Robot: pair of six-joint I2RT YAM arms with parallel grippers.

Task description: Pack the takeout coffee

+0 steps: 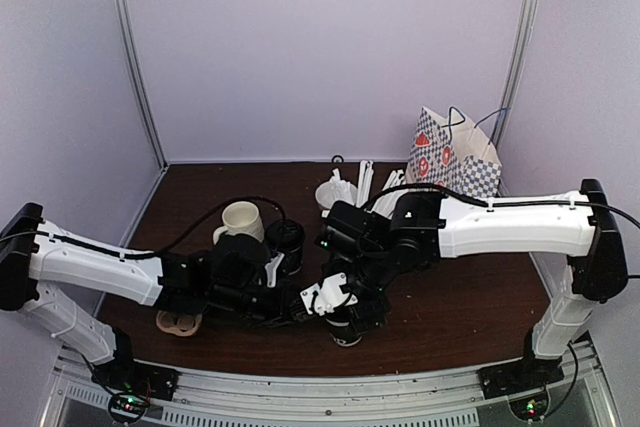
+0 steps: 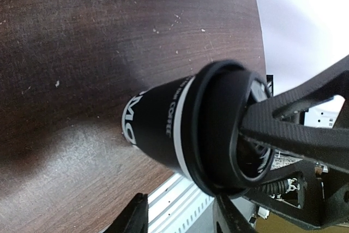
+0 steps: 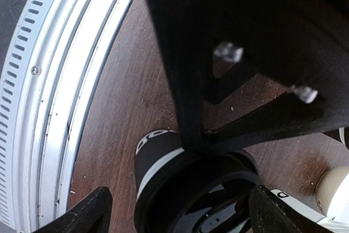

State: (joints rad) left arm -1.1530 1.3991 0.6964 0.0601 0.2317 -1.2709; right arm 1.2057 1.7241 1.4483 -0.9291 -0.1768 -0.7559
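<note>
Lidded cup stands upright on the bench, centre and close to the near edge, with the metal rail just beside it. Its black lid sits on the rim, maybe a touch crooked. Right hand is over the top of it, released: the fingers are spread wide either side of the lid, there is a gap on the left side, and part of its frame is right against the lid top in the left wrist view. Left hand is half closed at lid height beside the cup. It isn't gripping the cup, only sits next to it. Second cup is further back and left, just beside the cream mug. Paper bag is far right, well apart from both cups. Risks: both arms are crowded onto one small cup, so a sideways pull by the right hand could snag the lid and pop it off or tip the cup. The left hand isn't holding, so nothing steadies the cup. The near edge is close, so a knock that way could send it off the bench. A lid that isn't pressed fully home could come off during the carry to the bag.
</note>
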